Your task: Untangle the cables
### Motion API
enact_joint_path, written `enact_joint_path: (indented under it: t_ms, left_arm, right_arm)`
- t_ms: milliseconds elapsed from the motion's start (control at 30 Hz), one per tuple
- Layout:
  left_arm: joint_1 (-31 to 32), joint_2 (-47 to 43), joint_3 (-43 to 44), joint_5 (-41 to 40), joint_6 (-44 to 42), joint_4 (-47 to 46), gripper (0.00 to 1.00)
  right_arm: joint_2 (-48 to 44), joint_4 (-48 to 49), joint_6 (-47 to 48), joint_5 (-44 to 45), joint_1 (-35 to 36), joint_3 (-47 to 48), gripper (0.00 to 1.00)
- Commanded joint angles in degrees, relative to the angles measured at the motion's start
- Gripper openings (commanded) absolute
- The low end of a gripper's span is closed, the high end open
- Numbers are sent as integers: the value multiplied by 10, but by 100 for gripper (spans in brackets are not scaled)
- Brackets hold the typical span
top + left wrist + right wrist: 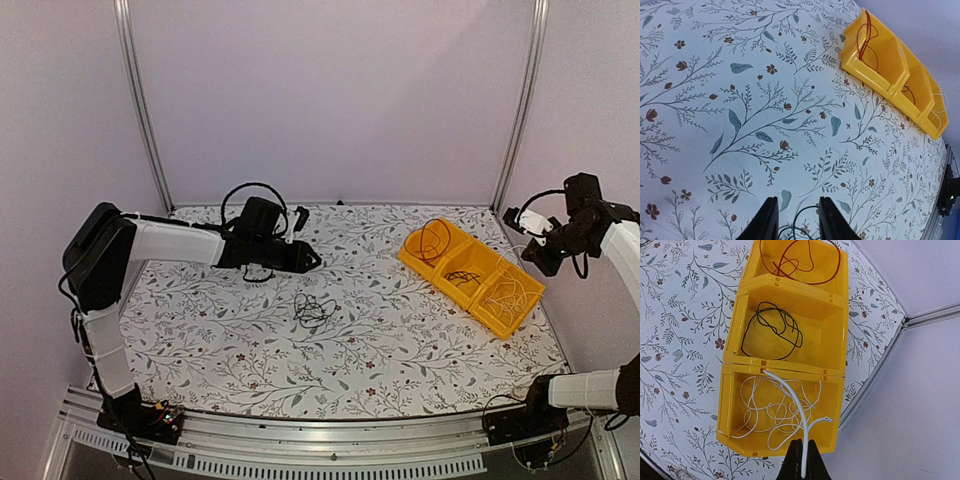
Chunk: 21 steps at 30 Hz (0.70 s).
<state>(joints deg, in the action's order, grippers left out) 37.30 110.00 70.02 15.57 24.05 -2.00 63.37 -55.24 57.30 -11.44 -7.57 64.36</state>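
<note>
Top external: flowered desk (200,350) carries a yellow tray (425,275) at right rear, three compartments in a row holding a red cable (790,262), a black cable (772,332) and a white cable (790,395), one each.

Left end effector (312,262) hangs over the desk just behind the loose cables (313,310), jaws apart, holding nothing. Right end effector (802,445) is above the tray, closed on the white cable, which trails down into the end compartment.

Loose cables: small dark clump mid-desk, well apart from the tray.

Judgement: hair-thin, light, limp, springy in loops. Likely to slip from the pads or drag the whole clump along. Pinch a free end or outer loop, not the knot.
</note>
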Motion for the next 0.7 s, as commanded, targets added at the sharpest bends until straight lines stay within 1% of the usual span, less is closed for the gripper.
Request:
enact_joint_path:
  t_ms: [0,133,267,433,533,667]
  left_arm:
    - [-10,-14,-7,-9,-2,5,26]
    - [-10,-16,-10,-12,1,6,26]
    - [-10,-18,-15,-13,3,6,26]
    - [-10,-18,-21,-14,10,2,26]
    - [-10,-20,-25,-15,16,-2,27]
    - [-10,-26,-38,-19,24,-7,26]
  right_arm:
    - [10,21,20,18,-6,-32,0]
    - [33,11,33,27,-15,-56,0]
    - [69,0,50,32,-38,-59,0]
    - [119,-12,75,70,-44,-60,0]
    - [160,-21,66,91,-44,-44,0]
    - [252,-47,22,112,-44,0,0]
